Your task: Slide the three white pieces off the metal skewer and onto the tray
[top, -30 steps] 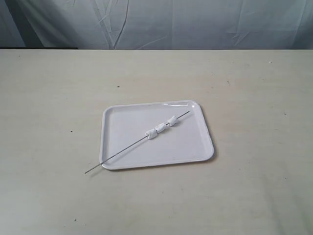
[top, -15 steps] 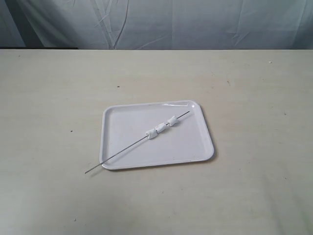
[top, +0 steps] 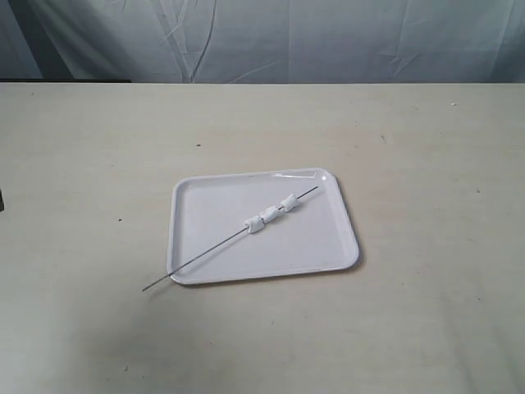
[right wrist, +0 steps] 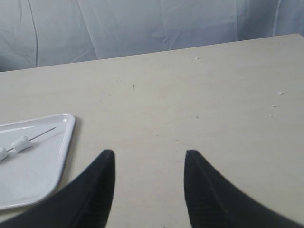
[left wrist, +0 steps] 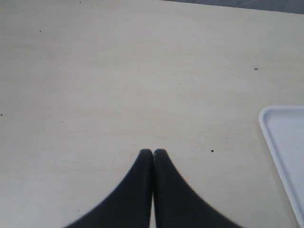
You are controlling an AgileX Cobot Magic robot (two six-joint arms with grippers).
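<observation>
The white tray (top: 213,209) lies mid-table. The thin metal skewer (top: 205,254) rests diagonally across it, its lower end poking past the tray's front-left corner onto the table. The three white pieces (top: 269,215) are threaded on its upper half, two touching and one slightly apart. My left gripper (left wrist: 153,152) is shut on nothing above bare table, with the tray's corner (left wrist: 280,137) off to its side. My right gripper (right wrist: 149,154) is open and empty beside the tray (right wrist: 42,166). Two pieces (right wrist: 21,143) and the skewer's tip (right wrist: 45,132) show there.
The beige table (top: 410,164) stretches all round the tray, with a few small dark specks on it. A wrinkled grey backdrop (top: 287,41) hangs behind the far edge. A dark sliver (top: 1,197) shows at the exterior view's left border.
A small dark sliver has appeared at the left border of the exterior view. The tray, skewer and pieces have not moved.
</observation>
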